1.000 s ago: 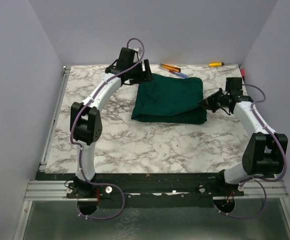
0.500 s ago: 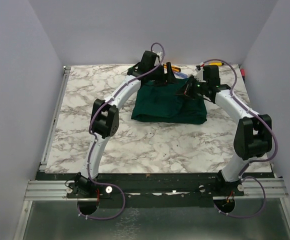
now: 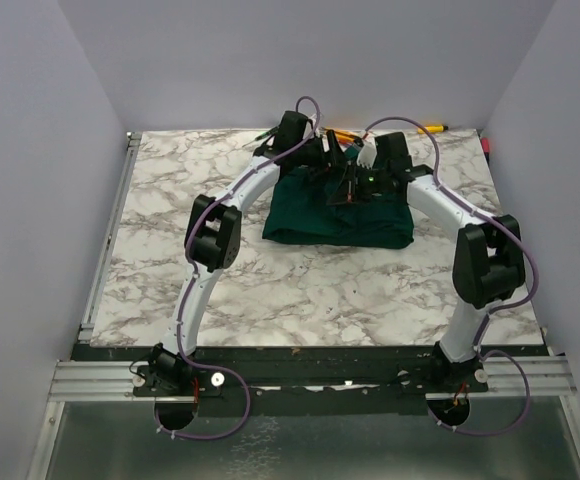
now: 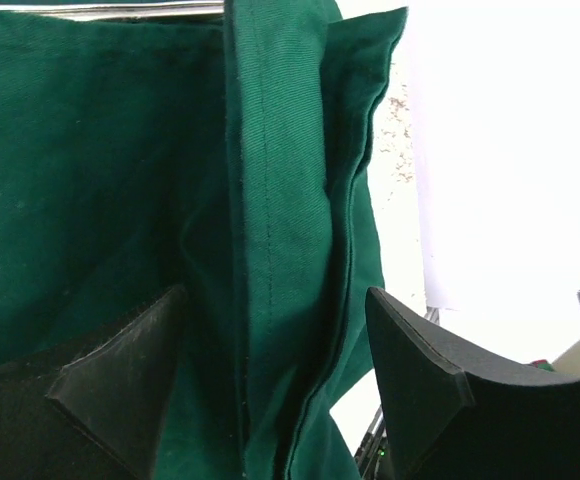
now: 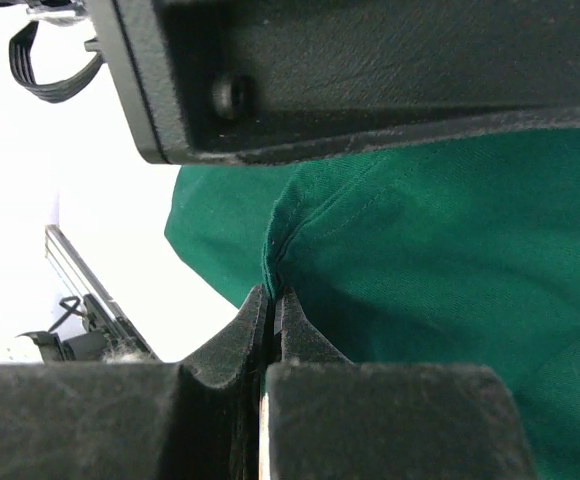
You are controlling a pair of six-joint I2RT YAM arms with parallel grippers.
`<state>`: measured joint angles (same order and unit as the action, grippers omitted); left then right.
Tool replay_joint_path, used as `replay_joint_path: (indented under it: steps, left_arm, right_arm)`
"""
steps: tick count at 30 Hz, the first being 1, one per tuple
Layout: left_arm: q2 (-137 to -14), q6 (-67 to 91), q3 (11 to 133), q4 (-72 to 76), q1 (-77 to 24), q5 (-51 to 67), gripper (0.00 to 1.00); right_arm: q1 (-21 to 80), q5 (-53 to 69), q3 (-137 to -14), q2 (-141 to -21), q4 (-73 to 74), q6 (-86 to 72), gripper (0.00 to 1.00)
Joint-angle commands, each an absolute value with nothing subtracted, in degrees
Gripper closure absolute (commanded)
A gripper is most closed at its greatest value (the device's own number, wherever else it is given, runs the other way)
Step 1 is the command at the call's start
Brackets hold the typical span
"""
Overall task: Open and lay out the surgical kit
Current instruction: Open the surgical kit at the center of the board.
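right wrist: right gripper (image 5: 272, 297) tight on wrap (image 5: 420, 250); left gripper (image 4: 270, 345) (wide)

Your dark green cloth surgical-kit wrap (image 3: 335, 220), folded shut in a rough rectangle, lying flat far-centre on the marble table (image 3: 270, 290), stitched hem fold (image 4: 270, 200) bunched up near its far edge, a shiny metal instrument showing between the folds

My left arm (image 3: 195, 290) and right arm (image 3: 462, 335) are white tubes with chunky black joints; purple cables (image 3: 202, 437) loop at bottom left. My left fingers (image 4: 120, 385) are matte black wedges.
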<state>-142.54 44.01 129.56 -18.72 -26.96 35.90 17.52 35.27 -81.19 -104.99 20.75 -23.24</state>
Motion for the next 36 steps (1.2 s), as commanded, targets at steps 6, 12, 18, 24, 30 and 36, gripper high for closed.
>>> replay_joint_path:
  steps: [6, 12, 18, 24, 30, 36]
  left_arm:
    - [-143.5, 49.3, 126.6, -10.0, -27.2, 41.3, 0.54]
    - [-143.5, 49.0, 126.1, -8.6, -27.5, 43.5, 0.90]
    - [-140.8, 47.0, 123.7, -8.4, -25.5, 41.8, 1.00]
    - [-133.2, 42.3, 117.0, -8.7, -20.8, 41.3, 1.00]
    - [-126.6, 29.5, 114.7, -20.6, -15.7, 35.3, 1.00]
    - [-125.6, 12.1, 121.6, -40.1, -10.7, 15.3, 1.00]
  right_arm:
    - [17.9, 38.5, -82.0, -102.9, 21.5, -20.5, 0.97]
    - [17.9, 39.0, -81.1, -100.9, 19.5, -21.6, 0.94]
    - [17.9, 27.7, -81.5, -96.8, 23.1, -23.5, 0.52]
    - [16.7, 7.4, -81.3, -90.9, 27.9, -27.1, 0.40]
    - [15.9, -2.5, -81.2, -89.8, 30.0, -28.8, 0.40]
    - [15.6, -4.9, -82.2, -92.7, 31.8, -29.4, 0.40]
